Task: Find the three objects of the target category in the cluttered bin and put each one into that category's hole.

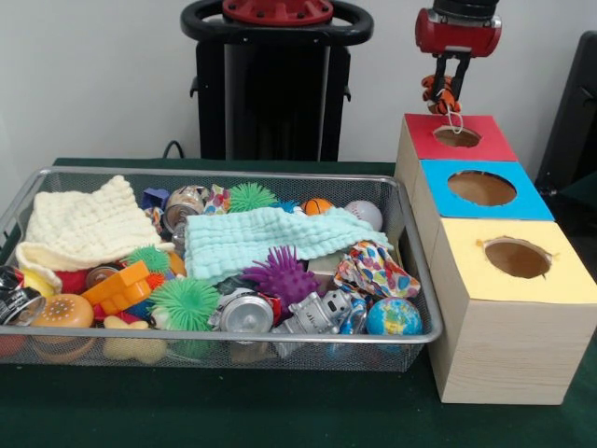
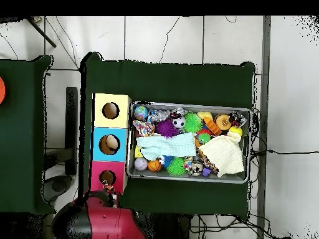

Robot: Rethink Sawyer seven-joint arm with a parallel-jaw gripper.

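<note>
- The pincer (image 1: pixel 447 93) hangs above the red box (image 1: pixel 457 140) at the far end of the row of three boxes. It is pinching a small orange and black toy (image 1: pixel 438 93); a thin white loop hangs from the toy down toward the round hole (image 1: pixel 457 136).
- To do this step well, I think the toy should be centred over the hole and lowered a little before it is let go, so that the loop does not catch on the edge.
- The wire bin (image 1: pixel 418 280) stands on the green counter (image 1: pixel 280 411), just beside the boxes and full of things: spiky balls, cans, a small globe, a yellow cloth (image 1: pixel 84 229) and a light green cloth (image 1: pixel 261 238).
- The two cloths cover a good part of the bin, so other objects of the wanted kind may lie under them; I cannot tell.
- What the toy is exactly is hard to make out; it is small and partly between the fingers.
- In the overhead view the red arm (image 2: pixel 99 221) covers the pincer, but the hole of the red box is still visible.
</note>
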